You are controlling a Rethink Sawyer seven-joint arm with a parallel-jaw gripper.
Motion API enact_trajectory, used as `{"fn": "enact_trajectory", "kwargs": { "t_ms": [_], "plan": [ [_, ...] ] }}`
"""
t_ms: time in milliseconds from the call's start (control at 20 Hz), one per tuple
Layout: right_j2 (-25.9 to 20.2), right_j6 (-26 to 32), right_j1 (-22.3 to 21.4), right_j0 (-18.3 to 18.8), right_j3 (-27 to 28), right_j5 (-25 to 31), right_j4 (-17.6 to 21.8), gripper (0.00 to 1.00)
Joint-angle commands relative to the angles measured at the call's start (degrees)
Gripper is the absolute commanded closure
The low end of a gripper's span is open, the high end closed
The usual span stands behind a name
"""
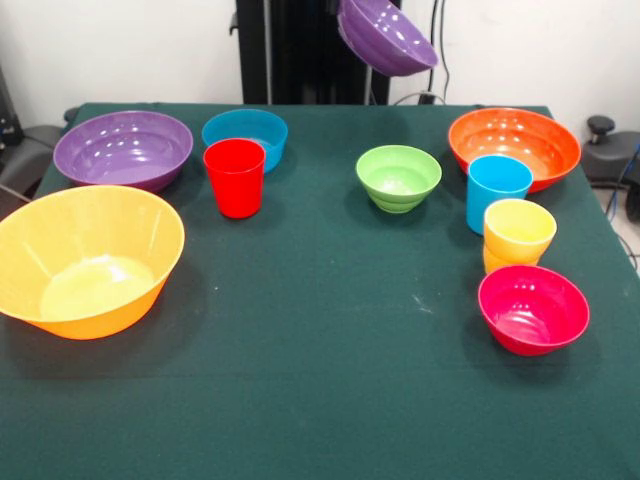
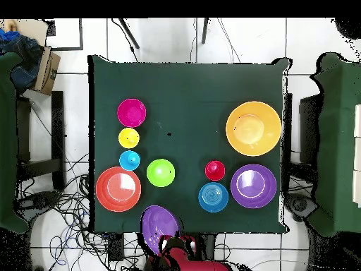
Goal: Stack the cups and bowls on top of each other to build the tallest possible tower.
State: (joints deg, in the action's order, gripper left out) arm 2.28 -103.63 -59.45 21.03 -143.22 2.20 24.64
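My gripper [image 2: 168, 242] is shut on the rim of a purple bowl [image 1: 386, 36], holding it tilted in the air above the table's robot-side edge. On the table stand a second purple bowl [image 1: 123, 148], a yellow-orange bowl [image 1: 88, 260], a blue bowl [image 1: 245, 135], a red cup [image 1: 234, 177], a green bowl [image 1: 398, 177] and an orange bowl [image 1: 514, 146]. A light blue cup [image 1: 497, 192], a yellow cup [image 1: 518, 235] and a magenta bowl [image 1: 533, 308] stand in a row. The yellow cup is stacked in another cup.
The table [image 1: 320, 400] has a dark green cloth. In the overhead view, cables [image 2: 63, 205] lie on the floor beside it and a cardboard box [image 2: 46, 69] sits off one corner.
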Motion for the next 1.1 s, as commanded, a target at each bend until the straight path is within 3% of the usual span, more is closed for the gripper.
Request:
{"fn": "enact_trajectory", "kwargs": {
  "t_ms": [50,500,850,1100],
  "plan": [
    [-6.1,-3.0,1.8,-0.6,2.3,5.8,0.1,1.00],
    [-6.5,-3.5,2.7,-1.7,4.2,6.7,-0.9,1.00],
    [-6.6,-3.2,4.8,-0.3,4.9,4.9,0.6,1.00],
    [-7.5,-2.5,3.5,0.6,4.8,6.4,0.1,1.00]
  ]
}}
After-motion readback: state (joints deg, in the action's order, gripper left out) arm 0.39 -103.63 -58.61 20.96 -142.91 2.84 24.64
